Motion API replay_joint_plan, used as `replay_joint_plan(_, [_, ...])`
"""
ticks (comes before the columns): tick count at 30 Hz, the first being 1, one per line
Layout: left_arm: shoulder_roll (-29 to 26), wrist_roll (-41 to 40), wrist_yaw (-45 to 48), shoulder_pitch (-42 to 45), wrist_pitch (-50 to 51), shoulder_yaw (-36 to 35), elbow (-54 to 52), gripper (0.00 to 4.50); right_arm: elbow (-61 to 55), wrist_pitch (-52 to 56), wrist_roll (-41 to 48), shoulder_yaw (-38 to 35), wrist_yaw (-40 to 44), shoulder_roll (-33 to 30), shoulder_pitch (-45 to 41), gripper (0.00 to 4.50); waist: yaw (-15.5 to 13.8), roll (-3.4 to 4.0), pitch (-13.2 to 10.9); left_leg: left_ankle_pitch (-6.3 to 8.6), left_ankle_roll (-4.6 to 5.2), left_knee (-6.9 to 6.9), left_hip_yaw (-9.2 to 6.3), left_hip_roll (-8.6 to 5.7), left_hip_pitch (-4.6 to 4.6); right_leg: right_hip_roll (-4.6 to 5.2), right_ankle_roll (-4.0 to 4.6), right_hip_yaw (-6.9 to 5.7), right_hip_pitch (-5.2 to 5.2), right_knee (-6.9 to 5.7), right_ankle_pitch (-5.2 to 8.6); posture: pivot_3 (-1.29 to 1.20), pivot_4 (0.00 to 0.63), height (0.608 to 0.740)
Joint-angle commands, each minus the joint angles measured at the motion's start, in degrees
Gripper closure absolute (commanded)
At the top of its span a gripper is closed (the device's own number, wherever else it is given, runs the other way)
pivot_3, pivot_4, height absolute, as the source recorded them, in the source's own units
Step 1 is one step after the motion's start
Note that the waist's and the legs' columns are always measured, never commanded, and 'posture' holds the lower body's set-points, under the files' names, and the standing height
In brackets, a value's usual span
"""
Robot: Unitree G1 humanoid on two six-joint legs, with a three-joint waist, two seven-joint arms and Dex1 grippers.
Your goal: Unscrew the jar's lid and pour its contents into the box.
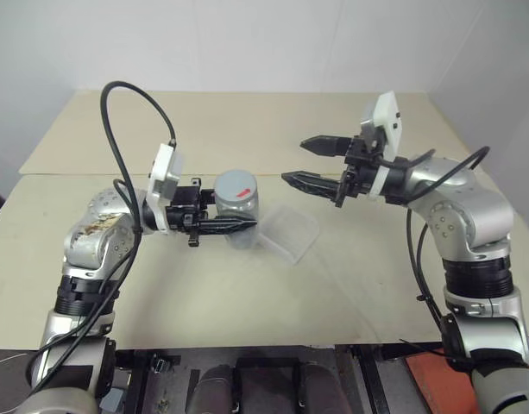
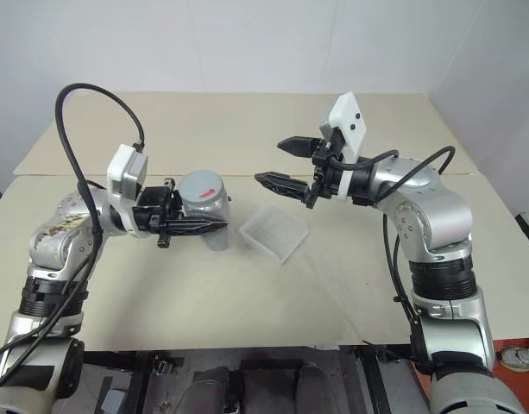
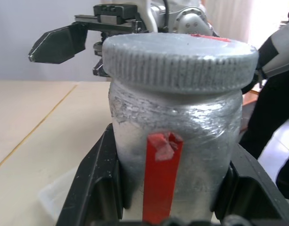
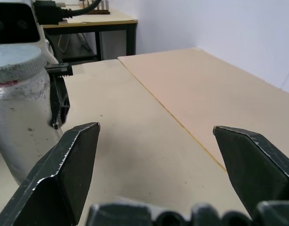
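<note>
My left gripper [image 1: 247, 212] is shut on the jar [image 1: 238, 210], a silvery-grey cylinder held upright above the table. The grey ribbed lid [image 3: 179, 59], with a red mark on top, sits on the jar. A strip of red tape [image 3: 161, 176] runs down the jar's side between my left fingers [image 3: 94, 183]. The contents are hidden inside. The clear plastic box [image 1: 290, 231] lies on the table just right of the jar. My right gripper [image 1: 294, 161] hangs open and empty to the right of the lid, pointing toward it with a gap between. The jar [image 4: 19, 122] also shows in the right wrist view.
The tan table [image 1: 247, 293] has a seam running across it behind the arms [image 1: 74, 172], and a white wall stands behind. A black-framed table [image 4: 92, 23] stands farther off. Something red [image 1: 437, 379] lies low at the front right.
</note>
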State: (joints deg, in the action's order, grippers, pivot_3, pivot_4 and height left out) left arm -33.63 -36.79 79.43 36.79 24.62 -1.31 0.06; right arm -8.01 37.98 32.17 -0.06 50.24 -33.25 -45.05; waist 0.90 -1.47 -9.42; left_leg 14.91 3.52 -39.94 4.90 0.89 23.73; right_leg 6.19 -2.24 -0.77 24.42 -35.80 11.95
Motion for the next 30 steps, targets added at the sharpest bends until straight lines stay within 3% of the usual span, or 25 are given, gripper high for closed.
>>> replay_joint_plan(1, [0.45,-0.58,0.81,1.59,-1.54,-0.82,1.10,2.59,-5.71,-1.08,2.80,-3.05,0.57,-0.28,0.89,0.01,-0.08,0.00,0.00,0.00,0.00,0.00,0.00,0.00,0.00,0.00,0.00,0.00,-0.01,0.01,0.00,0.00,0.150,0.740])
replay_joint_plan(12, [2.87,1.36,2.34,3.37,-3.92,1.04,4.46,2.59,-13.59,-0.57,5.82,-0.29,-0.54,4.72,2.07,0.01,-0.19,0.00,0.00,0.01,0.02,-0.04,-0.03,0.00,0.00,0.01,0.00,-0.02,-0.03,-0.01,0.00,0.00,0.150,0.740])
replay_joint_plan(30, [3.20,2.63,2.50,3.47,-3.92,1.20,4.35,2.59,-9.88,1.03,4.56,5.33,-3.34,10.26,-2.07,0.01,-0.16,0.00,0.00,0.01,0.02,-0.05,-0.03,0.00,0.00,0.01,0.00,-0.02,-0.03,-0.03,0.00,0.00,0.150,0.740])
